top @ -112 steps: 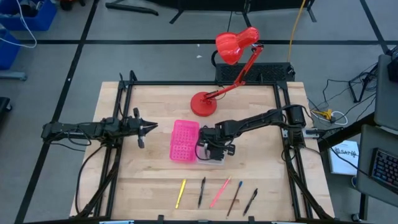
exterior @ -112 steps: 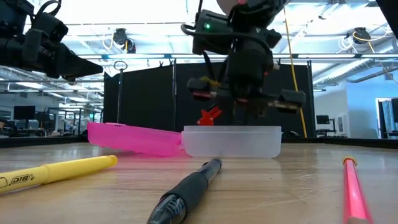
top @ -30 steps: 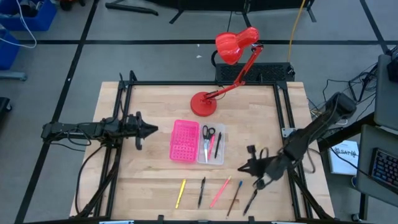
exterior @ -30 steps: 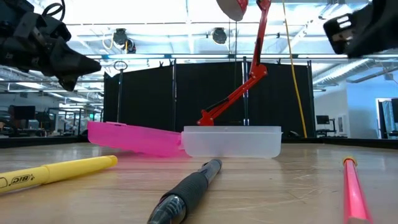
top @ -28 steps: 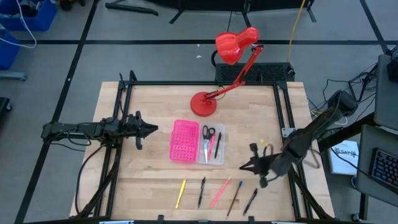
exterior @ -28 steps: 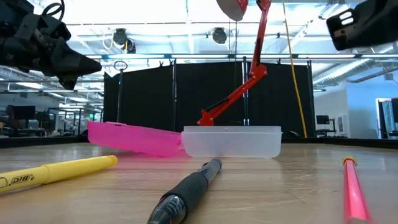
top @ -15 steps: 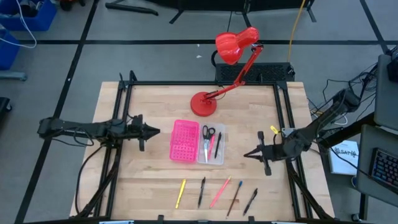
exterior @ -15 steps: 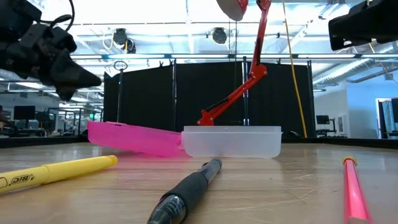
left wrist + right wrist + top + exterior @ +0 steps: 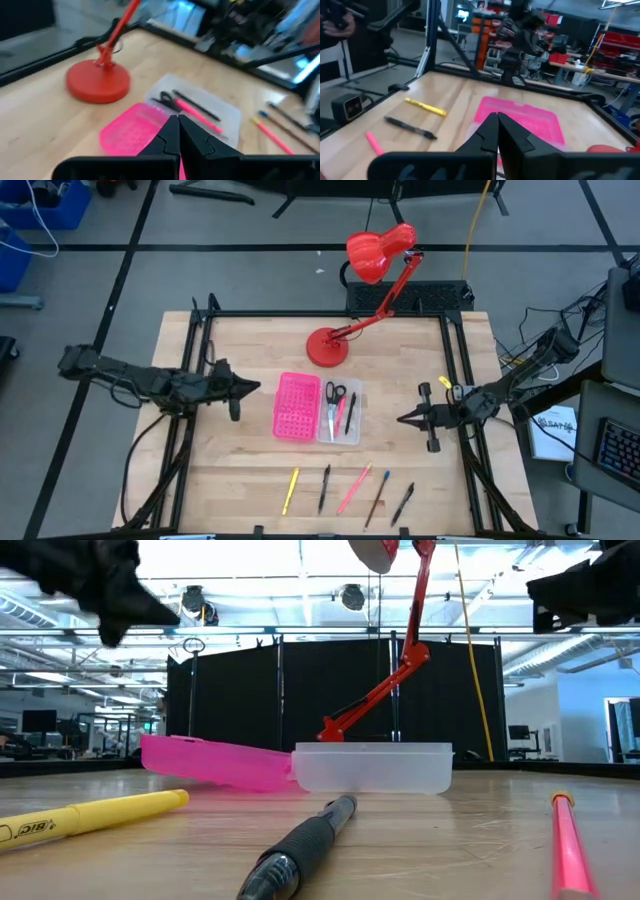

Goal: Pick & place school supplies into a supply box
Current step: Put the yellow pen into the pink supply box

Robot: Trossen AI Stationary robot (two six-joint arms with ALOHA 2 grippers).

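In the low view the yellow pen [image 9: 95, 814] runs off the frame's edge, as does the pink pen [image 9: 575, 845]; the supply box [image 9: 372, 767] hides its contents behind a translucent wall; the left wrist view is blurred beyond the worktop [image 9: 45, 115].

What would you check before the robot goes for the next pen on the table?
1. Supply box lies open: ok.
2. Room left in its clear half beside the scissors and two pens: ok.
3. Five pens lie free along the table's near edge, such as the yellow pen: ok.
4. Left gripper empty, fingers shut: ok.
5. Right gripper empty, fingers shut: ok, but it must open first.
6. Red desk lamp stands away from the pens: ok.
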